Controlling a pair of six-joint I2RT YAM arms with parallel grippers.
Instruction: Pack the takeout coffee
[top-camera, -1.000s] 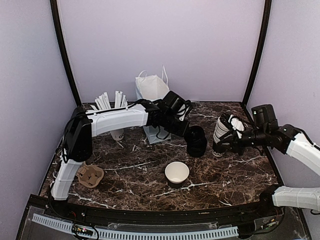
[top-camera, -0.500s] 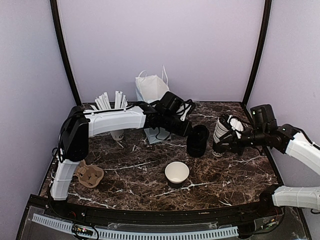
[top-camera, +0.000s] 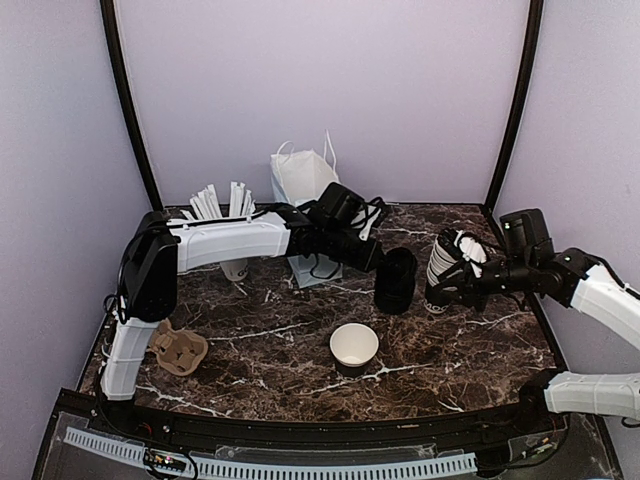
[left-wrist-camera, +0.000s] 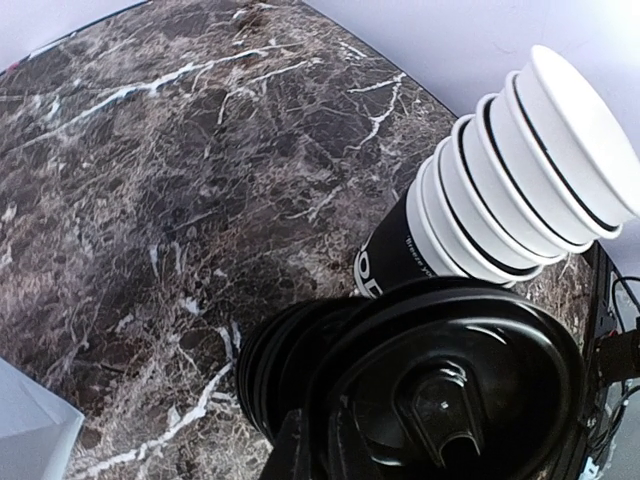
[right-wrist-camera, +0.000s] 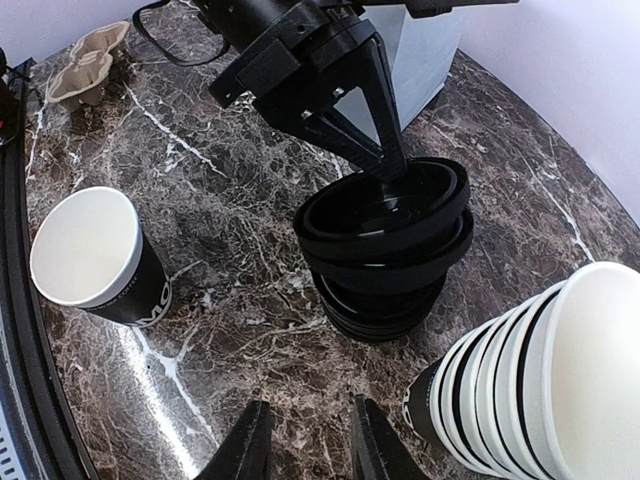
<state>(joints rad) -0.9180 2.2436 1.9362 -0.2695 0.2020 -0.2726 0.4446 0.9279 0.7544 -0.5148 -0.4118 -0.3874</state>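
Black top lid (right-wrist-camera: 385, 205) tilts off the lid stack (right-wrist-camera: 385, 300), rim pinched tight in the left gripper (right-wrist-camera: 392, 172), likely bound for the open takeout cup (top-camera: 354, 345) at the stack's seven o'clock. Empty and parted, the right gripper (right-wrist-camera: 310, 442) hangs nearby.

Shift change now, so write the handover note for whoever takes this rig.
Left tool: shut on the top lid of the lid stack.
Right tool: open, empty, beside the cup stack.
Cup: lidless, front centre. Bag at the back, carrier front left.
Done: lid gripped.
To do: cap the cup, pack it.
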